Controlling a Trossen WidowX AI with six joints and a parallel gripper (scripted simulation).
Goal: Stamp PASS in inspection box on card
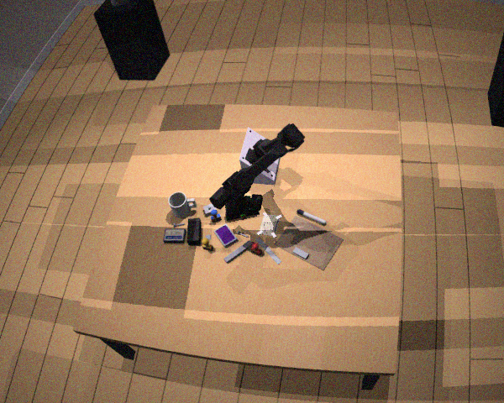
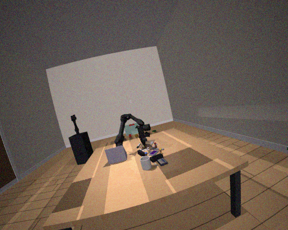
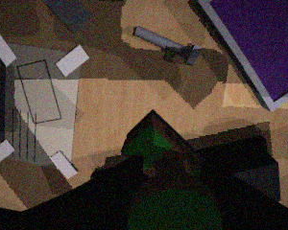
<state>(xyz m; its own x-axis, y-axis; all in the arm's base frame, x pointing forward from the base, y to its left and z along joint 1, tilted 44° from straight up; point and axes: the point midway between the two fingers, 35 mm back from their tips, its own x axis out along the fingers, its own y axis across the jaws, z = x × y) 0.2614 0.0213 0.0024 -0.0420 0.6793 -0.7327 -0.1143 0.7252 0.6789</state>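
Observation:
My gripper is shut on a green-handled stamp, whose green part shows between the dark fingers in the wrist view. Its lettering and inked face are hidden. The gripper hangs between the card and the ink pad. The white card lies at the left of the wrist view with white tabs at its corners. A thin outlined box is on it, and I see no print inside. The purple ink pad lies open at the upper right of the wrist view.
A grey mug and a black case stand left of the pad. Blue, yellow and red knobbed pieces surround the pad. A marker and brownish sheet lie right of the card.

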